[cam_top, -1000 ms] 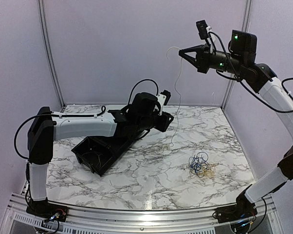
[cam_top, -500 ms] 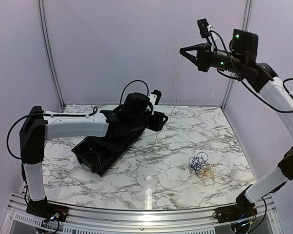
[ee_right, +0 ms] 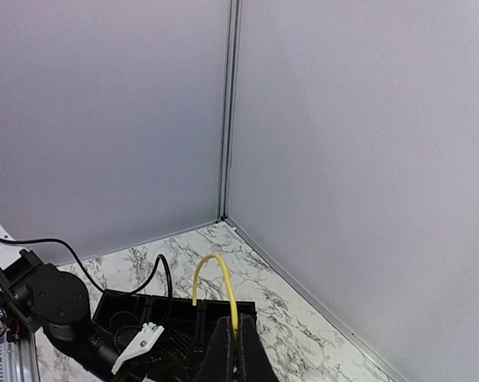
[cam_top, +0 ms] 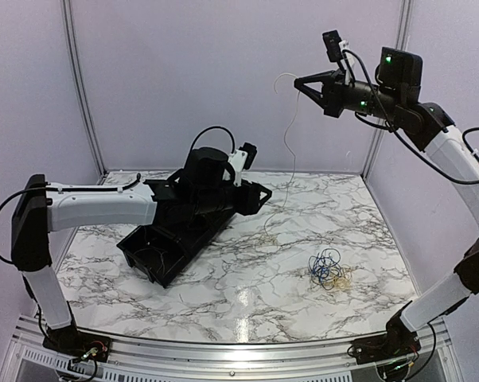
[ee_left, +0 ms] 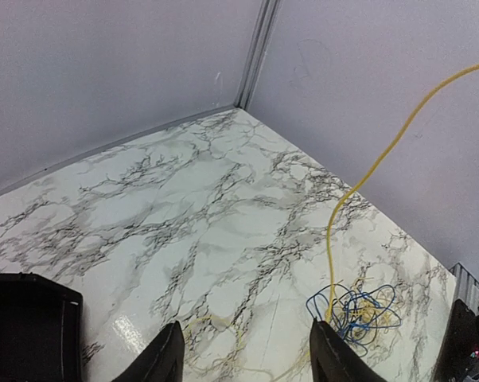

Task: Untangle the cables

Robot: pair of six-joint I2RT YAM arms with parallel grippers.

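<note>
My right gripper [cam_top: 297,83] is raised high at the back right and shut on a thin yellow cable [cam_top: 287,143]. The cable hangs down to the table, and its lower end lies on the marble [cam_top: 265,229]. In the right wrist view the cable [ee_right: 222,278] arches out above my closed fingertips [ee_right: 238,338]. A small tangle of blue, black and yellowish cables [cam_top: 329,270] lies on the table at the right. My left gripper [cam_top: 259,196] is open and empty, low above the table's middle. In its view the yellow cable [ee_left: 367,179] drops beside the tangle [ee_left: 357,310].
A black compartment tray [cam_top: 161,248] lies tilted on the table under my left arm; it also shows in the left wrist view [ee_left: 29,326] and the right wrist view [ee_right: 144,314]. Grey walls close the back and both sides.
My left arm has drawn back to the left with its gripper still open. The hanging cable's lower end has swung left. My right gripper has stayed put.
</note>
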